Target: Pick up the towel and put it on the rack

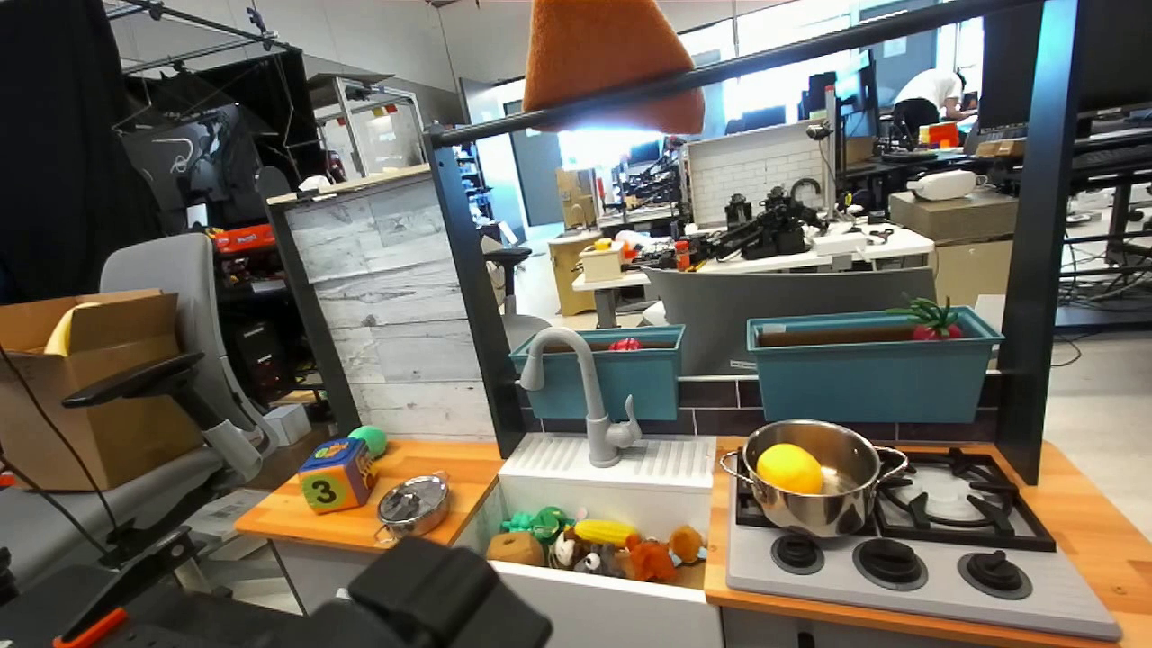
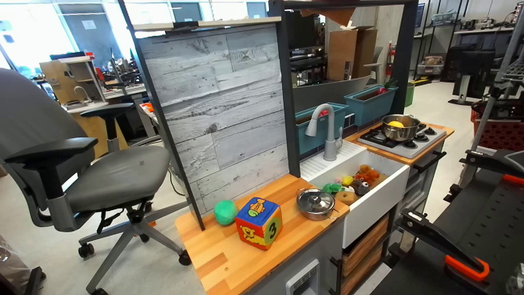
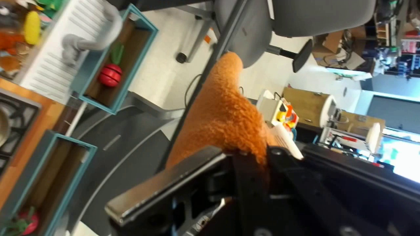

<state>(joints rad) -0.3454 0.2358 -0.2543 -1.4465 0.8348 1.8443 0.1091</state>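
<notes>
The orange towel (image 1: 612, 54) hangs from above at the kitchen's top black bar, the rack (image 1: 810, 56). In this exterior view the bar passes in front of the towel, and the towel's lower end shows below it. A small part of the towel (image 2: 333, 16) shows under the bar (image 2: 348, 4) in an exterior view. In the wrist view my gripper (image 3: 257, 155) is shut on an edge of the towel (image 3: 226, 114), beside a white tag. The towel extends away along the bar (image 3: 210, 65). The gripper is outside both exterior views.
Below the bar are teal planters (image 1: 873, 378), a grey faucet (image 1: 585, 387), a sink (image 1: 594, 612) with several toys, and a steel pot (image 1: 814, 477) with a yellow ball on the stove. A wood-look panel (image 2: 221, 110) and dark upright posts (image 1: 1048, 243) frame the kitchen.
</notes>
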